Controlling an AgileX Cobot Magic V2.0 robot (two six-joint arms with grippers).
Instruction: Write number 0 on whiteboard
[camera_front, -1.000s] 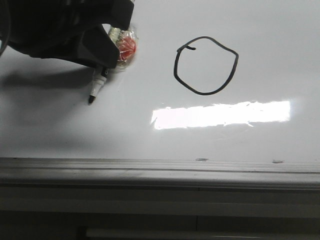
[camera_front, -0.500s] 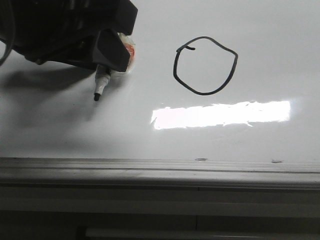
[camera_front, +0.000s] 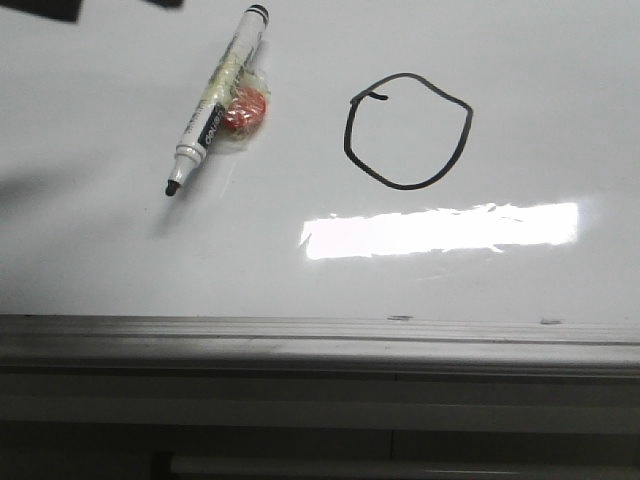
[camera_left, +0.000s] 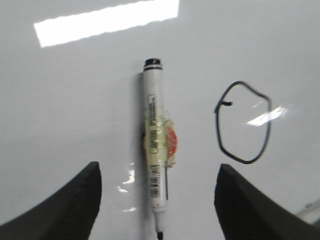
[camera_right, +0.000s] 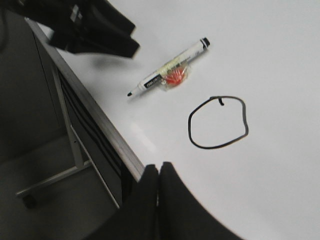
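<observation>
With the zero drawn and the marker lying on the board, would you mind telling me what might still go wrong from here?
1. The marker lies uncapped, its tip resting on the whiteboard; any nudge could leave a stray mark.
2. Its round barrel might roll toward the number 0, though the taped orange lump probably hinders that.
3. The left gripper, jaws open, hangs raised to the left of the marker; a low retreat could knock it.

On the whiteboard (camera_front: 90, 250) we see the marker (camera_front: 215, 100) lying flat to the left of the number 0 (camera_front: 408, 130), well apart from it, with its tip toward the near edge and its other end farther back, above the frame rail (camera_front: 320, 340) in front.
</observation>
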